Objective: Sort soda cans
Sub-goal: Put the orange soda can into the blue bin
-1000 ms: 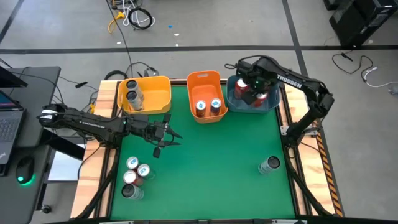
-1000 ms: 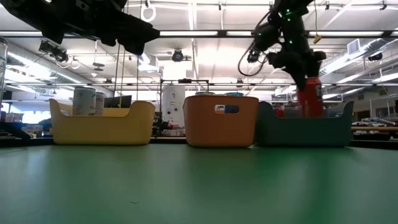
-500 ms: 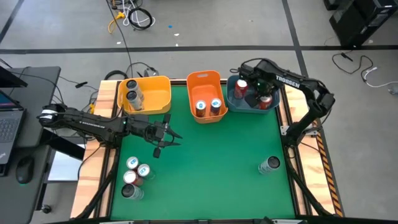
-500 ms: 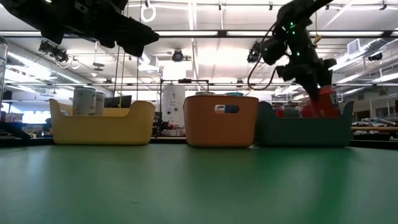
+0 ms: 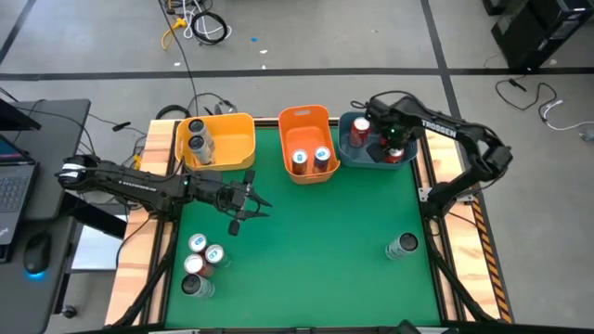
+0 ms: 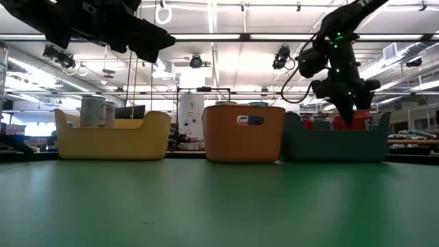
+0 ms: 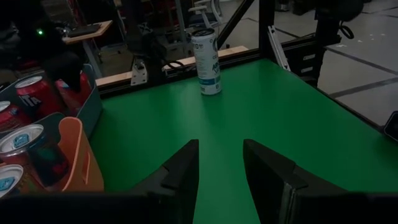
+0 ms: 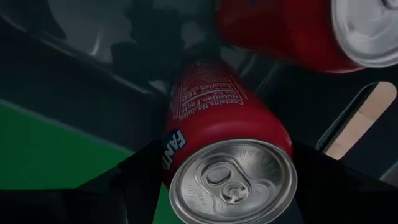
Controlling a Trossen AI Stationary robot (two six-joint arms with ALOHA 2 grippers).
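My right gripper (image 5: 393, 141) is down in the blue bin (image 5: 344, 148) at the table's far right, shut on a red soda can (image 8: 230, 124). Other red cans (image 5: 361, 130) stand beside it in that bin. My left gripper (image 5: 251, 199) hovers open over the table's left half, touching nothing. Several cans (image 5: 200, 260) stand grouped on the near left of the table. One white and blue can (image 5: 401, 246) stands alone on the near right, and the left wrist view shows it (image 7: 207, 61) ahead of the open fingers. My right gripper pinches the red can between its two fingers (image 8: 134, 177), one on each side of the wall just below the silver top (image 8: 233, 183). The can sits tilted, top toward the wrist. Its lower end is hidden behind the bin wall (image 6: 336, 144).
The yellow bin (image 5: 243, 121) at the far left holds two grey cans; the orange bin (image 5: 306, 113) in the far middle holds two dark reddish-brown cans. Green table surface (image 5: 316, 241) lies open between the can group and the lone can. Wooden rails edge both sides.
My right gripper has moved toward the table's right edge and down, carrying the red can from above the blue bin's rim into the bin, tipping as it went. The left arm has kept still.
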